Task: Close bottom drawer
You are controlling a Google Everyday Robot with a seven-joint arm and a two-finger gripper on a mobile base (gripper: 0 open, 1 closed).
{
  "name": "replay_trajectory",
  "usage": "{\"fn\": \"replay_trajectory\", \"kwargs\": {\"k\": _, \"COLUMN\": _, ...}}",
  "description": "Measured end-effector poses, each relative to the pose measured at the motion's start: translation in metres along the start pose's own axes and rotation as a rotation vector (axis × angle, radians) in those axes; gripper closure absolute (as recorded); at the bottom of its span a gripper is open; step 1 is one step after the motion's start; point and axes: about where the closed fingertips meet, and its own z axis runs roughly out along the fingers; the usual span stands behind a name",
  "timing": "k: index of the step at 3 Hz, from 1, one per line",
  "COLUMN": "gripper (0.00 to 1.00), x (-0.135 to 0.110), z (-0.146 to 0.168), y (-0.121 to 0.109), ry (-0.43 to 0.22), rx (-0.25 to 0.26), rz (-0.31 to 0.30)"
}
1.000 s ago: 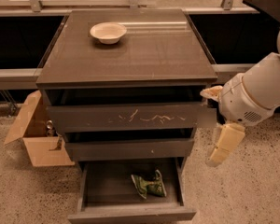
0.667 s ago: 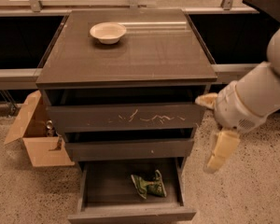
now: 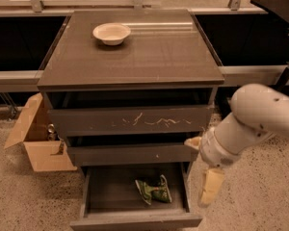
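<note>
The bottom drawer [image 3: 135, 221] of the dark wooden cabinet is pulled far out toward me. Its flat front panel lies at the lower edge of the view. A crumpled green packet [image 3: 153, 190] lies inside it. My gripper [image 3: 203, 165] hangs at the right of the cabinet, beside the open drawer's right wall and just right of the middle drawer's front. Its fingers [image 3: 210, 187] are spread apart and hold nothing. The white arm reaches in from the right.
The middle drawer [image 3: 130, 154] and the top drawer [image 3: 130, 121] with white scratches stand slightly out. A white bowl [image 3: 111, 33] sits on the cabinet top [image 3: 154, 57]. An open cardboard box [image 3: 36, 143] stands on the floor at the left.
My arm has moved left and down, bringing the gripper closer to the right side of the open bottom drawer. The drawers have not moved.
</note>
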Motion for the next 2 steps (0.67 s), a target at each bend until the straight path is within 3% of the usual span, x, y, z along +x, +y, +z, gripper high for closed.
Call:
{"fn": "replay_trajectory", "kwargs": {"k": 1, "gripper": 0.00, "x": 0.0210, "z": 0.0656, "y": -0.0017, "ry": -0.046, "rx": -0.057, "rz": 0.017}}
{"fn": "replay_trajectory", "kwargs": {"k": 2, "gripper": 0.00, "x": 0.0211, "z": 0.0658, "y": -0.0017, "ry": -0.046, "rx": -0.057, "rz": 0.016}}
